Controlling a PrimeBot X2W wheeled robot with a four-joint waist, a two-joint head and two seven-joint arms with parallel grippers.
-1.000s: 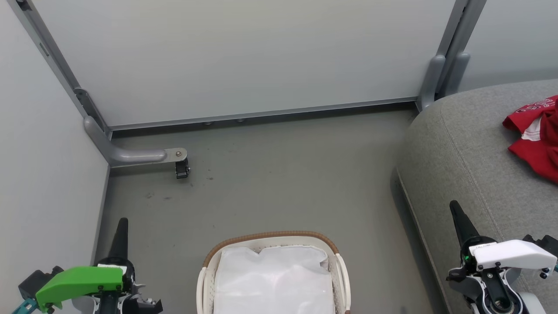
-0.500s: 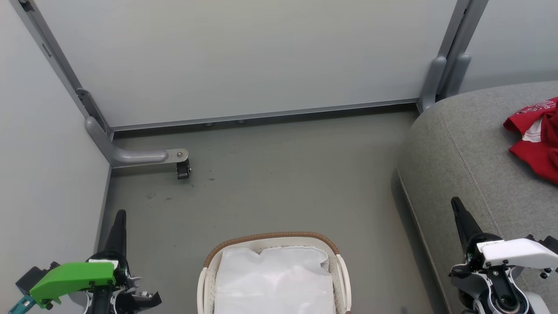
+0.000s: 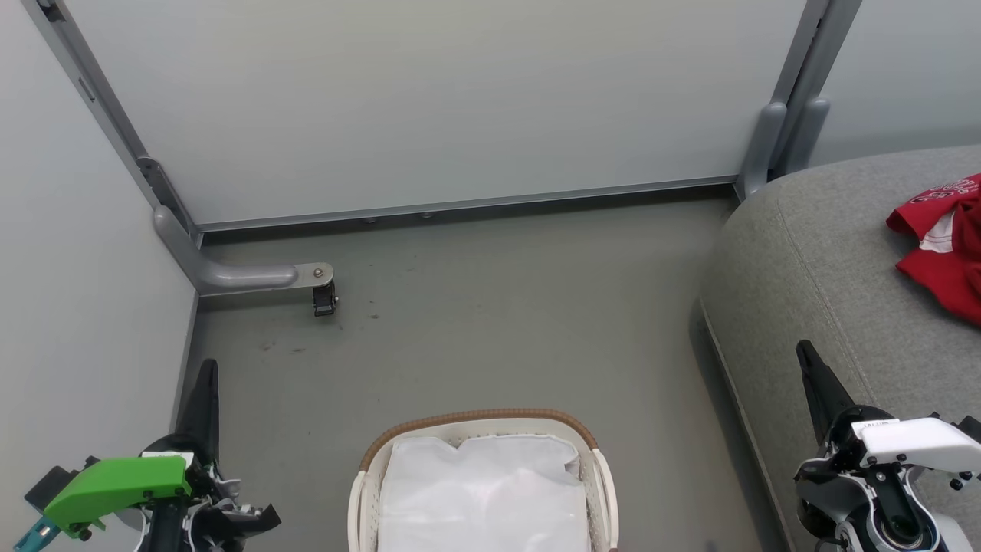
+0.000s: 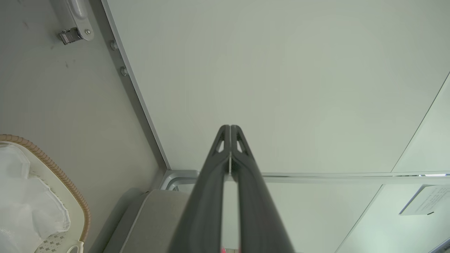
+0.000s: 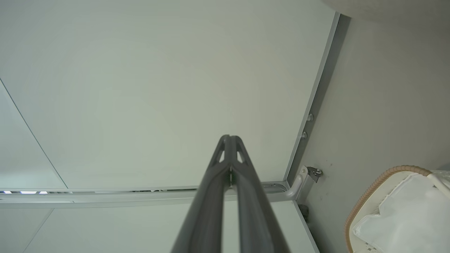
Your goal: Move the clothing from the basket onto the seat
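Head view: clothing [image 3: 946, 245] is on the seat [image 3: 812, 268], a red crumpled heap on the top face toward its far right, well in from the rounded left edge and the stitched seam. The frame cuts it off on the right, so I can't call its true long axis. The part I see runs far-to-near across the cushion, with the white-lettered end pointing at the far edge and a white trim patch just below it

Right gripper [image 3: 806, 356] hangs over the seat's near left edge, fingers pressed together, holding nothing. Clothing sits ahead of it and to its right, well apart, no contact. Right wrist view shows both fingers meeting at the tip against the pale wall panel

Left gripper [image 3: 205, 376] is over the floor [image 3: 498, 307] by the left wall, also closed and empty. Left wrist view shows the pads touching along a thin seam. Clothing is far across from it, with the basket between

Basket [image 3: 475, 418] stands upright on the floor between the two grippers, just left of the seat's left side, near part cut by the frame. Inside I see the white liner [image 3: 483, 491], rumpled, covering the bottom

Metal foot with a caster [image 3: 322, 295] sits in the far left floor corner
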